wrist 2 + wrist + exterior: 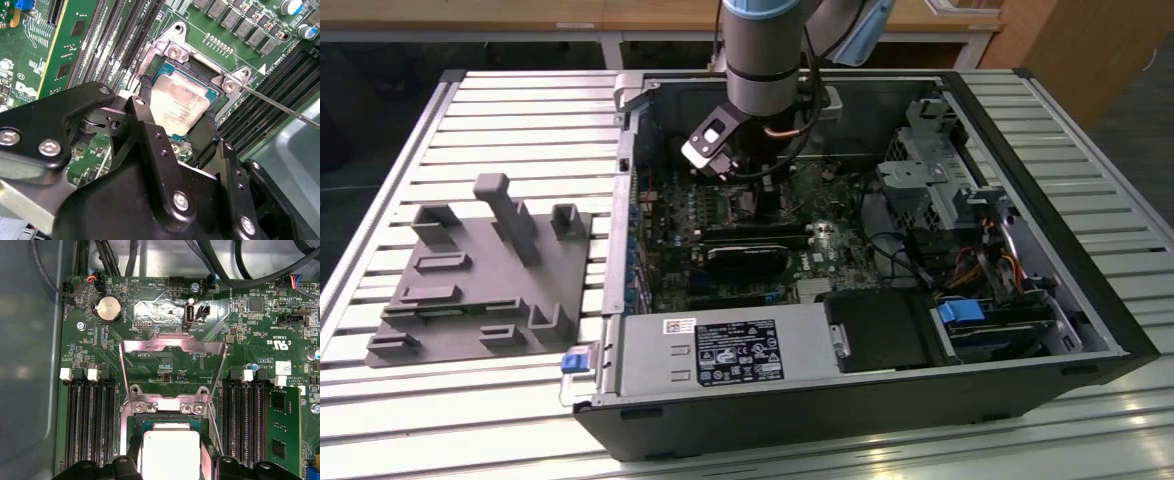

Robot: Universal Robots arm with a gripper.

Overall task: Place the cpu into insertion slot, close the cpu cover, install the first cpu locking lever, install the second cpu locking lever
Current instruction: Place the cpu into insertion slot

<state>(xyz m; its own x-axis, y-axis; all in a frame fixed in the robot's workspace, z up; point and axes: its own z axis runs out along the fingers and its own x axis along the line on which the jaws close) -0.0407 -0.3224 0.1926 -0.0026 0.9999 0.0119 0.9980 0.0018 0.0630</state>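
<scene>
The cpu (179,102), a square chip with a dull silver top, lies in the insertion slot (172,47) on the green board, or just over it; I cannot tell if it is fully seated. My gripper (175,111) reaches down over it, one black finger (144,97) against each of two opposite edges, shut on the chip. In the first wrist view the cpu (170,450) sits between the fingertips (131,462), and the cpu cover (172,347), a silver frame, stands flipped up behind the slot. In the exterior view the gripper (736,188) hangs inside the open computer case.
A thin metal lever rod (280,107) sticks out sideways from the socket corner. Black memory slots (85,425) flank the socket on both sides. The case walls (630,150), a black card (747,262) and the power supply (720,352) surround the board. A grey fixture (487,270) sits on the slatted table.
</scene>
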